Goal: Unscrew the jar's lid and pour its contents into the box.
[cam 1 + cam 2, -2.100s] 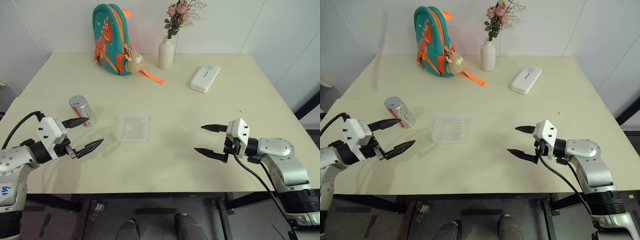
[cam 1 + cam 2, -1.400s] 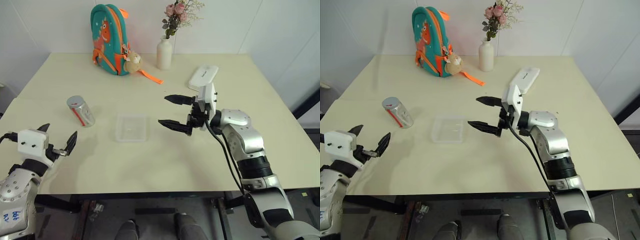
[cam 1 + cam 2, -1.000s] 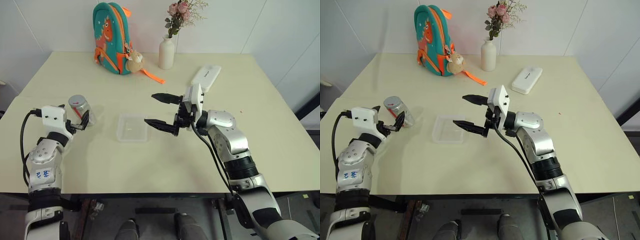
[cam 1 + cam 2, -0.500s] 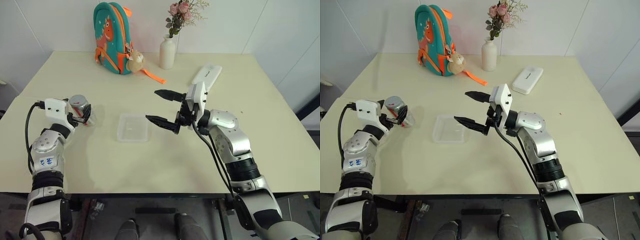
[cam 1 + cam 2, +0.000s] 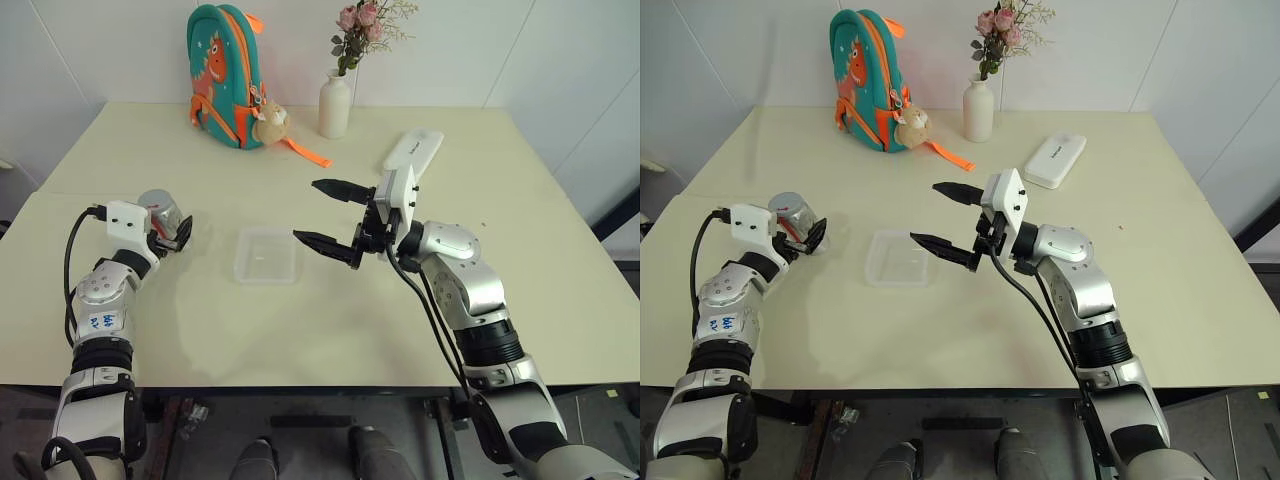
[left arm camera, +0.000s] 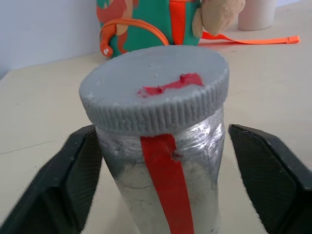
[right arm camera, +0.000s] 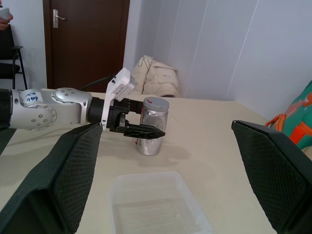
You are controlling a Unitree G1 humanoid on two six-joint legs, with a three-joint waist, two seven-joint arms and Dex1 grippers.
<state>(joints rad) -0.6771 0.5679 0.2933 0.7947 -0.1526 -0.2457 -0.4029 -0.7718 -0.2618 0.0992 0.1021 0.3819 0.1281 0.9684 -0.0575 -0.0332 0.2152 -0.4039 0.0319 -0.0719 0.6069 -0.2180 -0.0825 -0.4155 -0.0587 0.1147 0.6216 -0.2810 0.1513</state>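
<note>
Jar between the left jaws, lid on.

The jar [image 5: 163, 214] stands upright at the tabletop's [image 5: 350, 300] left, straddled by the left gripper [image 5: 176, 232], one finger touching, the other apart. The right gripper [image 5: 330, 215], spread wide, hangs beside the box [image 5: 266, 254], pointing jarward.
</note>
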